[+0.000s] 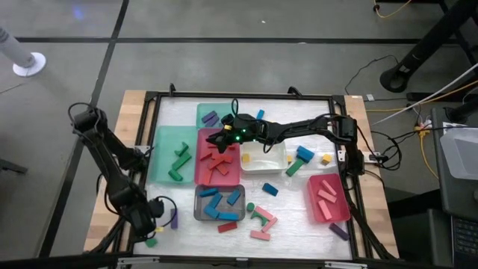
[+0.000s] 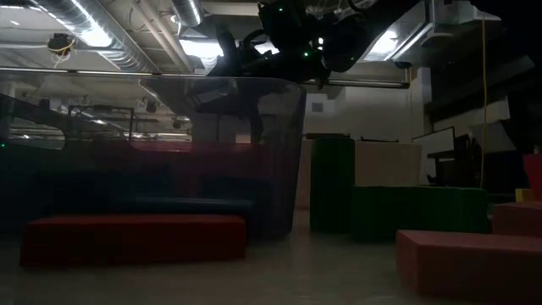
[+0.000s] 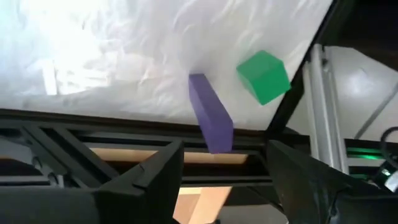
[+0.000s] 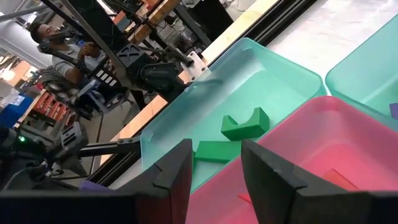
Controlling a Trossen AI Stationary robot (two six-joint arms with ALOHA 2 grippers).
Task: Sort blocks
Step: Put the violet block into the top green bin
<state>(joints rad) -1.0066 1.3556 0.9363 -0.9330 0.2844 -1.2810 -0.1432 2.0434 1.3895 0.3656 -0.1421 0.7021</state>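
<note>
Across the white table (image 1: 299, 209) the trays came first: a big green tray (image 1: 160, 149) on the left with green blocks (image 1: 179, 161) in it, a red tray (image 1: 202, 175) just beside it holding red blocks (image 1: 218, 163), a second green tray (image 1: 205, 112) behind those two with two purple blocks (image 1: 210, 118), a grey tray (image 1: 200, 213) nearer the front full of blue blocks (image 1: 216, 203), a white tray (image 1: 278, 161) at centre, and a pink tray (image 1: 336, 213) on the right carrying pink bars (image 1: 326, 198).

Over the red tray hung the right gripper (image 4: 214, 163), reaching in from the right; its fingers (image 4: 177, 177) stood partly apart with nothing between them, the green arch (image 4: 245, 123) in the big green tray showing past them.

Down at the front left corner sat the left gripper (image 1: 155, 211), jaws spread wide and empty. Just ahead of it stood a purple bar (image 3: 210, 121) clear of the black frame (image 3: 112, 124), with a green cube (image 3: 264, 76) close by.

Loose pieces were scattered elsewhere: pink bars and a green piece (image 1: 261, 223) at front centre, a blue block (image 1: 269, 189) and a yellow cube (image 1: 326, 158) right of the white tray.

Beyond the table, a seated person (image 4: 53, 37) showed in the right wrist view.
</note>
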